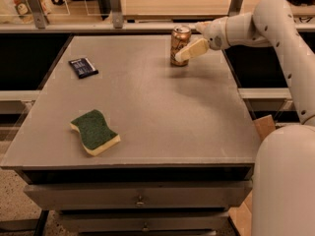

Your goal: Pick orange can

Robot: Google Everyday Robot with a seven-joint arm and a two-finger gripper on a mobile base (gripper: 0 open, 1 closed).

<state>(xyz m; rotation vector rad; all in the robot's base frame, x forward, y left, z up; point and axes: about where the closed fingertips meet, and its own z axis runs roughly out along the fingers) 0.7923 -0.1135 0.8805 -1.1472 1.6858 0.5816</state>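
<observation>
The orange can (178, 39) stands upright at the far right of the grey table (162, 112); its body is orange-gold with pale markings and it has a silver top. My gripper (187, 42) reaches in from the right at the can's height. Its fingers are open. The near cream finger (193, 50) crosses in front of the can's lower right side, and the far finger shows just right of the can's top. The can rests on the table.
A green sponge with a yellow base (95, 132) lies at the front left. A dark blue packet (83, 67) lies at the far left. A rail with posts (115, 6) runs behind the table. My white body (285, 181) and a cardboard box (265, 127) are at the right.
</observation>
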